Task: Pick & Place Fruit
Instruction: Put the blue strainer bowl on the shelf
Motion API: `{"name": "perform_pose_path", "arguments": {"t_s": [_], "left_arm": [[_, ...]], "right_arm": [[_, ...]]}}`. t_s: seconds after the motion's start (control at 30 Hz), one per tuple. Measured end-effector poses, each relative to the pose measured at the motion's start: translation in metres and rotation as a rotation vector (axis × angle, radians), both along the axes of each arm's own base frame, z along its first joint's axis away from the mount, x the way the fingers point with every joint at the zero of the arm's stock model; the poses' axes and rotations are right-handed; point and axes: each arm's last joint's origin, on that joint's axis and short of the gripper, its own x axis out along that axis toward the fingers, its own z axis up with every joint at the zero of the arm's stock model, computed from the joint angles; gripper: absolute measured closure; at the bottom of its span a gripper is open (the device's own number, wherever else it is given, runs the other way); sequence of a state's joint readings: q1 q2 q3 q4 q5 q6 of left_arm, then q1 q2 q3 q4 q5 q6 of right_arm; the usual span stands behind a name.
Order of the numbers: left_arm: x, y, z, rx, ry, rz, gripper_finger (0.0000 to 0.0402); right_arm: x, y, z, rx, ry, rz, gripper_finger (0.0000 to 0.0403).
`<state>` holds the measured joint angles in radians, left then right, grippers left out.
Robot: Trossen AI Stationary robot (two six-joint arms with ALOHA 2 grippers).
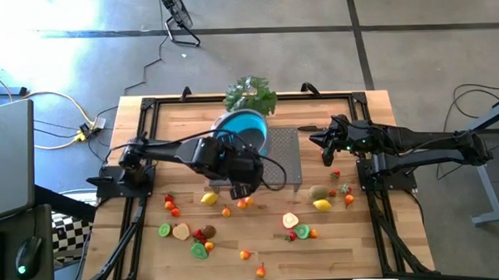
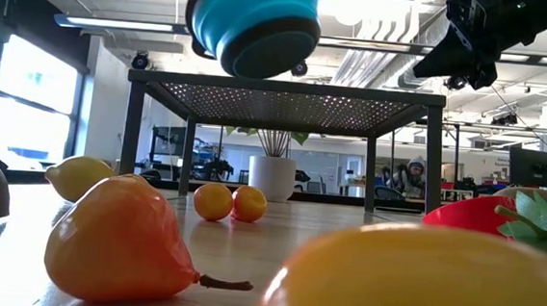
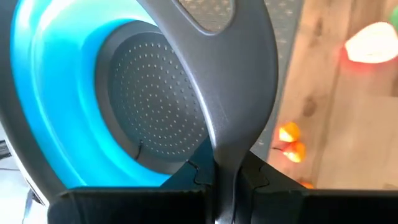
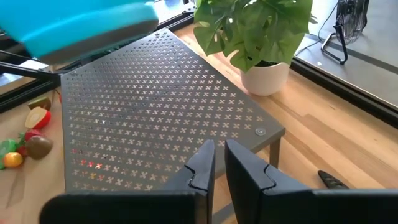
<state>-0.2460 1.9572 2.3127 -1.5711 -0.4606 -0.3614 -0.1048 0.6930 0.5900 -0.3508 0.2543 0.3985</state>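
A blue bowl point(image 1: 247, 128) with a grey perforated bottom point(image 3: 155, 106) hangs tipped in my left gripper point(image 1: 238, 180), above the grey mesh stand point(image 1: 285, 159). In the low view the bowl point(image 2: 254, 21) is clear of the stand's top point(image 2: 286, 106). Small toy fruits lie scattered on the wood toward the near edge: a lemon point(image 1: 208, 198), oranges point(image 1: 242, 203), a kiwi half point(image 1: 164, 230), an apple slice point(image 1: 291, 220) and another lemon point(image 1: 322, 205). My right gripper point(image 1: 326, 154) hovers shut beside the stand's right end point(image 4: 186, 112), touching nothing. My left gripper holds the bowl by its grey rim point(image 3: 231, 134), pinched between the two fingers point(image 3: 258, 177). The rim runs edge-on out from between them. The bowl is lifted clear and tipped on its side, over the mesh stand.
A leafy green plant in a white pot point(image 1: 249, 94) stands at the far edge behind the stand point(image 4: 261, 37). A dark knife handle point(image 4: 329, 180) lies on the wood beside the stand. Black frame rails point(image 1: 376, 194) run along both table sides. Bare wood point(image 1: 236, 236) shows between the fruits.
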Motion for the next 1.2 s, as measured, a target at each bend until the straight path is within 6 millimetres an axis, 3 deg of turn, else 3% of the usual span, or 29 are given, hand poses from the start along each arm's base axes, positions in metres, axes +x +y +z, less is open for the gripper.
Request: {"name": "perform_pose_path", "arguments": {"t_s": [0.17, 0.47, 1.2], "left_arm": [[0.004, -0.003, -0.008, -0.003, 0.022, -0.002, 0.0393], [0.008, -0.001, -0.043, 0.027, 0.165, 0.009, 0.0393], [0.011, -0.003, -0.045, -0.032, 0.140, 0.022, 0.0366]], "right_arm": [[0.000, 0.000, 0.000, 0.000, 0.000, 0.000, 0.0372], [0.000, 0.000, 0.000, 0.002, 0.000, 0.003, 0.0372], [0.000, 0.000, 0.000, 0.001, 0.000, 0.002, 0.0372]]}}
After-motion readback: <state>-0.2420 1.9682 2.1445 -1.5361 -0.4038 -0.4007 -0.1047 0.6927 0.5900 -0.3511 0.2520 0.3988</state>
